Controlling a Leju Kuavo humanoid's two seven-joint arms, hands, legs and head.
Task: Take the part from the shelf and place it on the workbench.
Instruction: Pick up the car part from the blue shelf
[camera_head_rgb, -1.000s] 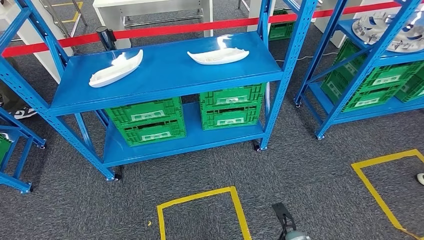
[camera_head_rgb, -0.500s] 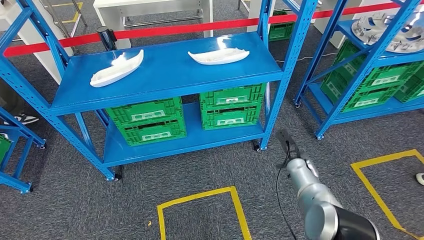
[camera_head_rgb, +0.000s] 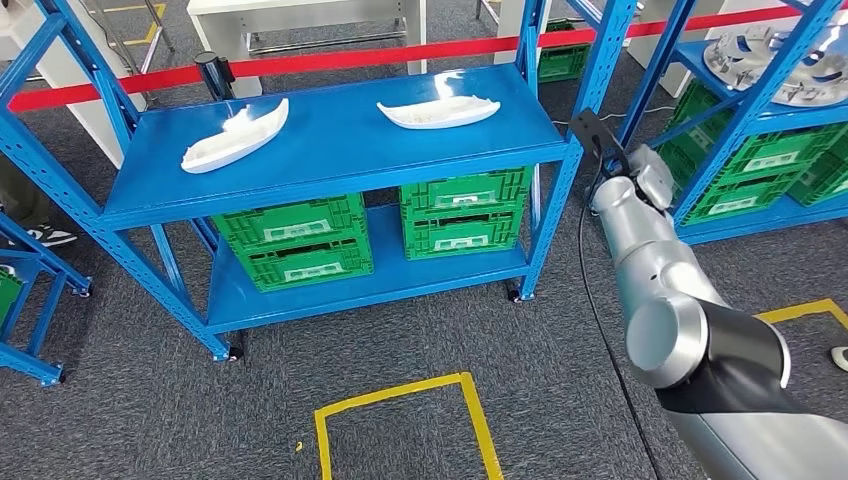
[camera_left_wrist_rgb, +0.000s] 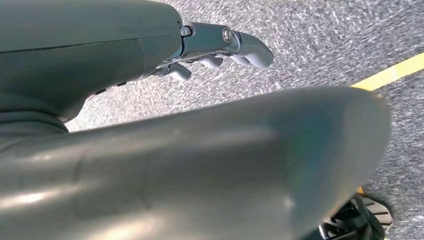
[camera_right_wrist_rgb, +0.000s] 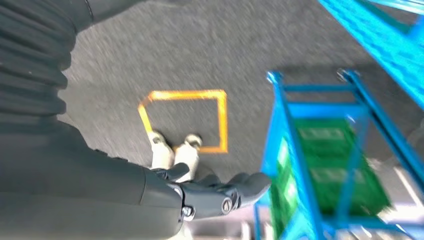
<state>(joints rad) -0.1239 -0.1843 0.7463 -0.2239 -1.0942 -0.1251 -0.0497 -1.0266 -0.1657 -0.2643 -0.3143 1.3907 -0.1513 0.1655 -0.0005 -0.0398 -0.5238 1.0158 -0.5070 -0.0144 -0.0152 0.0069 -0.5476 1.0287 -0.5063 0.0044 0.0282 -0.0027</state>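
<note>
Reaching: right hand (camera_right_wrist_rgb: 210, 192) raised beside the right post of the blue shelf (camera_head_rgb: 330, 150), fingers loosely extended, grasping nothing.
Left hand (camera_left_wrist_rgb: 220, 47): hanging over grey carpet, fingers apart, empty.
Parts: two white curved parts on the top shelf board, one far right (camera_head_rgb: 438, 110), one left (camera_head_rgb: 235, 135), well apart.
Below: green crates (camera_head_rgb: 295, 240) on the lower board.
Floor: yellow tape square (camera_head_rgb: 400, 425) near.
</note>
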